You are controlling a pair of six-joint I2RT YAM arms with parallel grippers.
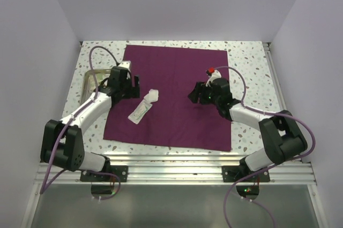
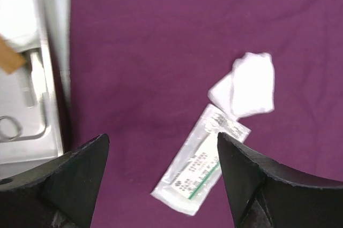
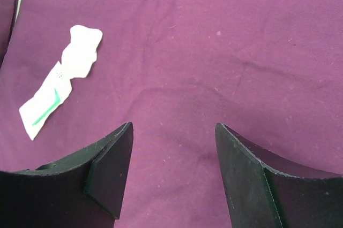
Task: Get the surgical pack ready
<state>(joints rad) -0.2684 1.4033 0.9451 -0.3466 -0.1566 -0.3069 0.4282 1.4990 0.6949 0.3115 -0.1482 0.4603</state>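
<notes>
The plum-purple cloth (image 1: 177, 97) lies spread flat on the table. A clear packet (image 1: 139, 111) and white gauze (image 1: 153, 95) lie on its left part; they also show in the left wrist view, packet (image 2: 201, 166) and gauze (image 2: 246, 86). The steel tray (image 1: 90, 81) sits left of the cloth, with thin instruments (image 2: 27, 86) in it. My left gripper (image 1: 131, 90) is open and empty above the cloth's left edge, beside the packet. My right gripper (image 1: 194, 97) is open and empty above the cloth's middle right.
The speckled table (image 1: 252, 67) is walled on three sides by white panels. A metal rail (image 1: 177, 172) runs along the near edge by the arm bases. A brown piece (image 2: 9, 57) and a white item (image 2: 16, 11) lie in the tray.
</notes>
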